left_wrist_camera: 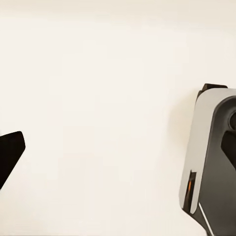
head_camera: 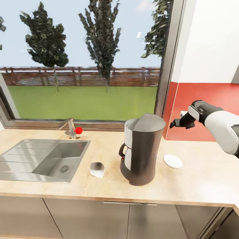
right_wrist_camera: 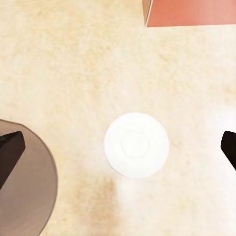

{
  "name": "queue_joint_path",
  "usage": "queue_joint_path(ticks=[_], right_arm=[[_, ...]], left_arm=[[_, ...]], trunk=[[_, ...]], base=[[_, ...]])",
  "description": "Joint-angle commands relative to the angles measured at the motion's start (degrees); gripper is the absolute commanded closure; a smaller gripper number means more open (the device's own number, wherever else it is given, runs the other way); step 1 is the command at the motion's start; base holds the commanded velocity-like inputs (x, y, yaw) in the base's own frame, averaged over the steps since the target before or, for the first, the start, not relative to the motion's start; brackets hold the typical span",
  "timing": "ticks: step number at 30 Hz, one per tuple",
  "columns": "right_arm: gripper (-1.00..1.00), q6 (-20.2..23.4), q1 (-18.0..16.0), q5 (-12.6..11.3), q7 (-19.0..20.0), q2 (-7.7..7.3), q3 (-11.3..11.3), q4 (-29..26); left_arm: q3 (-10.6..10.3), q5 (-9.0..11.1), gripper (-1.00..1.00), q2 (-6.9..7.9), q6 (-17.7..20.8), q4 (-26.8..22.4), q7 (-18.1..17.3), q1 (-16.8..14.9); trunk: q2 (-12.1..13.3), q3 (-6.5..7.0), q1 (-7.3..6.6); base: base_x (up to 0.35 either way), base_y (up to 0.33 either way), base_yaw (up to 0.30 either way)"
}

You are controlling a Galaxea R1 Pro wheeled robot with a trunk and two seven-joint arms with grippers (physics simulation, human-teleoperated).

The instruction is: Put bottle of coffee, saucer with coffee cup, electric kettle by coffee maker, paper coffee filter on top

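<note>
While hovering above the saucer (right_wrist_camera: 136, 145), right gripper (right_wrist_camera: 120, 147) fingers wide apart, empty. Head view adds: saucer just right of coffee maker (head_camera: 142, 149) on countertop (head_camera: 199, 172), filter (head_camera: 97, 169) lying left of it. Left gripper: can't tell.

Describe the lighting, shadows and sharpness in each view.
Head view: even daylight, coffee maker and saucer sharp, soft shadows on the kitchen countertop. Right wrist view: flat light, saucer crisp with a faint shadow, fingertips dark at the edges. Left wrist view: washed-out pale surface, nearly featureless.
</note>
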Motion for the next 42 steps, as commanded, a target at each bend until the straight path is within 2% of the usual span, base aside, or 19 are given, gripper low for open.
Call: queue_joint_path(ticks=[1,8,17,23,31,42], right_arm=[[-1.0,0.0,-0.1,0.2,0.5,0.0,0.5,0.1],[-1.0,-0.7,-0.1,0.3,0.2,-0.06,0.5,0.1],[-1.0,-2.3,0.9,0.8,0.1,-0.07,0.5,0.1],[-1.0,-2.5,1.0,0.7,-0.9,-0.66,0.5,0.1],[-1.0,-2.7,1.0,0.7,-1.1,-0.74,0.5,0.1],[-1.0,-3.1,1.1,0.7,-1.1,-0.88,0.5,0.2]], left_arm=[[0.3,0.1,-1.0,0.15,-0.1,0.0,-0.1,0.0],[0.4,0.1,-1.0,0.45,-0.1,0.4,-0.2,0.0],[0.3,0.1,-1.0,0.49,-0.4,0.4,-0.2,0.0],[0.2,-0.1,-1.0,0.43,-0.1,0.5,-0.2,0.0],[0.2,-0.2,-1.0,0.58,-0.2,0.9,-0.2,0.0],[0.2,-0.2,-1.0,0.92,-0.3,0.9,-0.2,0.0]], trunk=[[-0.5,-0.29,0.26],[-3.3,-1.55,1.79],[-3.3,-1.71,1.79],[-3.3,-2.23,1.79],[-3.3,-2.95,1.79],[-3.3,-3.95,1.79]], base=[[0.0,0.0,0.0],[0.0,0.0,0.0],[0.0,0.0,0.001],[-0.033,0.0,0.061],[-0.252,0.0,0.078],[-0.015,0.0,0.079]])
